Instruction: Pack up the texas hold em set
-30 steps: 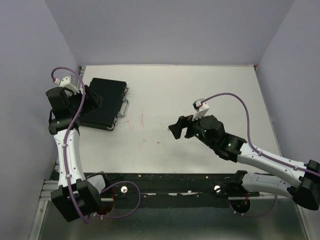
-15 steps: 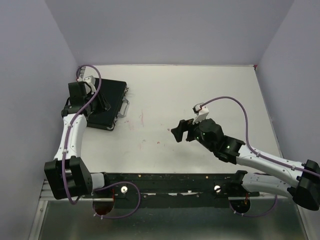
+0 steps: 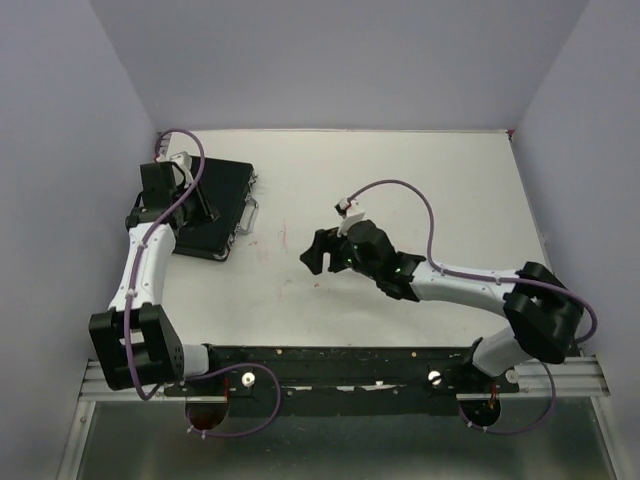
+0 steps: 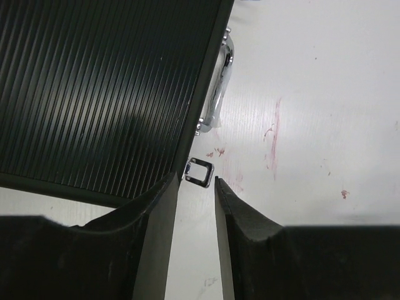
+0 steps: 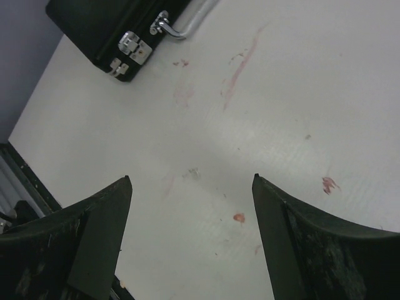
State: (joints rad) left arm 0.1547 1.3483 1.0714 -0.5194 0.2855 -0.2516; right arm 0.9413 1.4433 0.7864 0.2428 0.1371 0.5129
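Note:
The texas hold em set's black case (image 3: 222, 190) lies closed at the table's back left, with its silver handle (image 3: 247, 213) facing right. It also shows in the left wrist view (image 4: 106, 87) and the right wrist view (image 5: 100, 22). My left gripper (image 3: 207, 214) hangs over the case's front edge. Its jaws (image 4: 196, 181) stand a narrow gap apart with nothing between them, and a silver latch (image 4: 201, 172) of the case lies just past the tips. My right gripper (image 3: 318, 252) is wide open and empty (image 5: 192, 178) over bare table. No chips, dice, discs or token are in view.
Red smears mark the white table (image 3: 283, 236) between the case and my right gripper. One more latch sits on the case front beside the handle (image 5: 181, 25). Purple walls close in the left, back and right.
My right arm has swung left toward the case. My left gripper was already over the case a second ago and has since come lower and narrowed its gap.

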